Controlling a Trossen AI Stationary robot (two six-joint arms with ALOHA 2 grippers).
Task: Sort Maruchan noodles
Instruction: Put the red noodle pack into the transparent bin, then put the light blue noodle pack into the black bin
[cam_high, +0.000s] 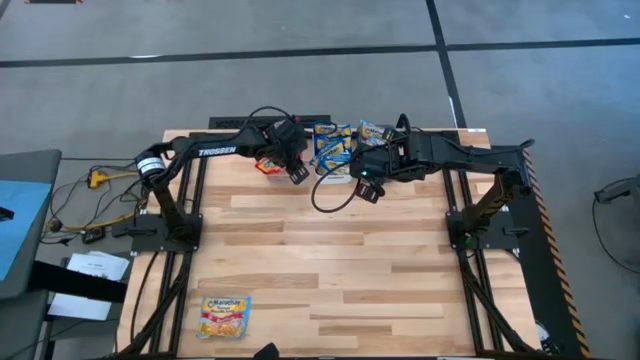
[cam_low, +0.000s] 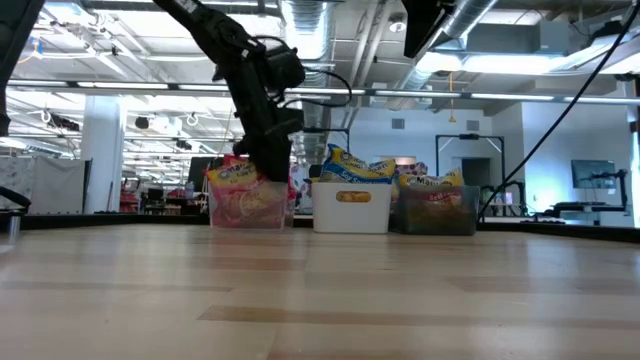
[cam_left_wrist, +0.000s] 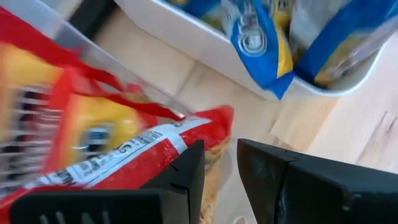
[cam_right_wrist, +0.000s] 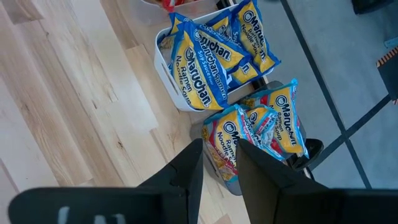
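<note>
My left gripper (cam_high: 293, 172) is at the table's far side, over the clear bin (cam_low: 245, 205), and is part open beside a red noodle packet (cam_left_wrist: 93, 143). That bin holds other red packets. To its right stand a white bin (cam_low: 350, 212) of blue packets (cam_right_wrist: 208, 56) and a dark bin (cam_low: 435, 215) with several more packets (cam_right_wrist: 273, 121). My right gripper (cam_high: 367, 188) hangs above the table near these two bins, fingers (cam_right_wrist: 186, 174) a little apart with nothing between them. One yellow-orange packet (cam_high: 223, 315) lies flat near the front left edge. One corner of the red packet lies by my left gripper's left finger, with a gap to the other finger. The fingers slant down toward the far side. The rest of the packet reaches sideways toward the table's left, over the clear bin; whether it rests on the packets there I cannot tell.
The three bins stand in a row along the far edge. A black cable (cam_high: 335, 195) loops onto the wood in front of the white bin. The middle and near right of the tabletop (cam_high: 400, 290) are bare wood.
</note>
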